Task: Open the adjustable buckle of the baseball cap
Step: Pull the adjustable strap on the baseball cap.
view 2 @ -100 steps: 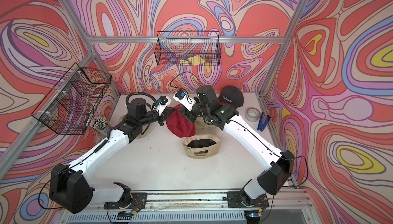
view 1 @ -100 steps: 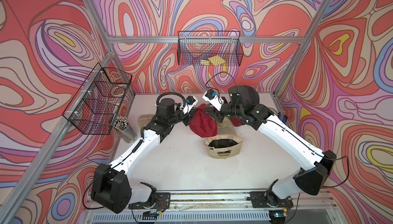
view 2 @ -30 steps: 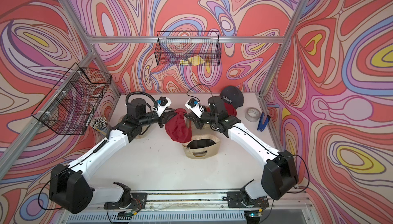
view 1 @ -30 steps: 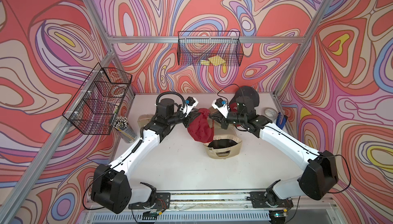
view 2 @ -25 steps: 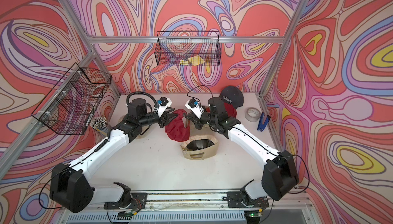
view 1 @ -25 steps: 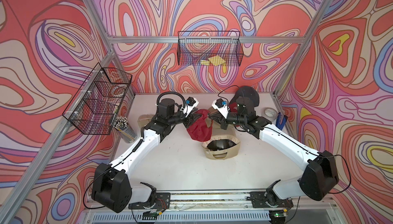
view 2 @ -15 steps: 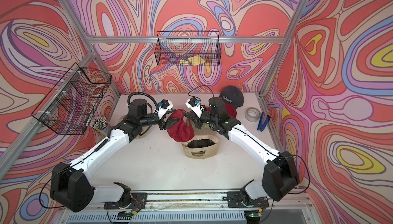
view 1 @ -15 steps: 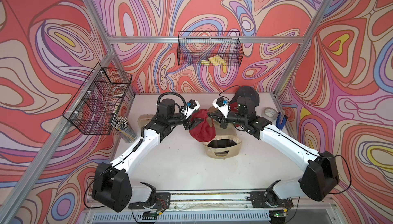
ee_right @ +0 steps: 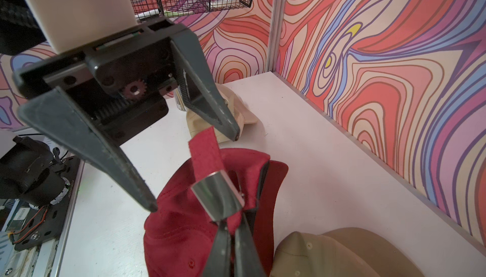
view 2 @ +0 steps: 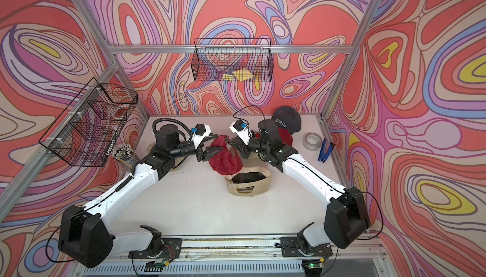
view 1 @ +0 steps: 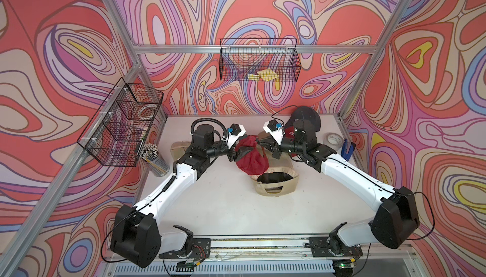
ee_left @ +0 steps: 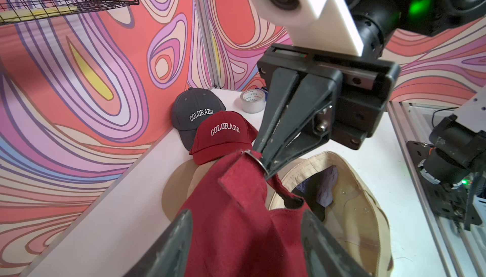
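The red baseball cap [view 1: 251, 158] [view 2: 224, 160] hangs between my two grippers above the table. My right gripper [ee_right: 231, 221] [view 1: 259, 142] is shut on the cap's back strap right beside the metal buckle [ee_right: 215, 196] [ee_left: 252, 156]. The strap's free end [ee_right: 203, 149] sticks up out of the buckle. My left gripper [ee_left: 246, 212] [view 2: 216, 145] is open, with its fingers either side of the strap end and the cap's cloth, touching neither in the right wrist view.
An upturned tan cap [view 1: 274, 183] lies just under the red one, and another tan cap [view 1: 177, 148] lies beneath my left arm. A grey cap [view 1: 306, 116], a second red cap [ee_left: 223, 133], tape roll [view 1: 334, 139] and stapler [view 1: 348, 150] sit back right. A pencil cup [view 1: 155, 157] stands at the left.
My left gripper has opened and let go of the strap end. The right gripper has taken hold by the buckle, and the cap has swung slightly.
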Controlling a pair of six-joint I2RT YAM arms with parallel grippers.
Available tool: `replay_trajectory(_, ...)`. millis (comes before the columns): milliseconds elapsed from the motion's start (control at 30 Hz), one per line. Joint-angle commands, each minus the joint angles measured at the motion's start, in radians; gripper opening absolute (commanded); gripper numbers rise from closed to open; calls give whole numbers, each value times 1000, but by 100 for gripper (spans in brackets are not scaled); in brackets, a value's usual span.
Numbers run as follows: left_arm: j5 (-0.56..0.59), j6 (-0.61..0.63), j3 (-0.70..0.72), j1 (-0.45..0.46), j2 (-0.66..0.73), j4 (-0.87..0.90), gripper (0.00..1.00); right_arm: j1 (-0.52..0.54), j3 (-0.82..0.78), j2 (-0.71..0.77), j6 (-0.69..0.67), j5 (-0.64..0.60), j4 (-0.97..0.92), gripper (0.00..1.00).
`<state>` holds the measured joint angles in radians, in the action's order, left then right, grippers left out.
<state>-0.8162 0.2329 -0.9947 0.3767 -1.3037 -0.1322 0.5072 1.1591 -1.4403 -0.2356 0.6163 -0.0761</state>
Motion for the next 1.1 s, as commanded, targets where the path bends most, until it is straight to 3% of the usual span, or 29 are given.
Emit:
replay_trajectory(0,-45,-126,-20,-6,17,-56,62,2,16,0,28,-10,24,0)
replay_trajectory(167,25,-89,-25,12,17,21,62,2,24,0,48,-7,31,0)
replay_trajectory(367,122,-122,-4,34,-11,-23,62,3,26,-6,53,29,41,0)
replay_trajectory(1067,15,-146,-38,33,-95,-105,49,2,30,-58,70,153,63,0)
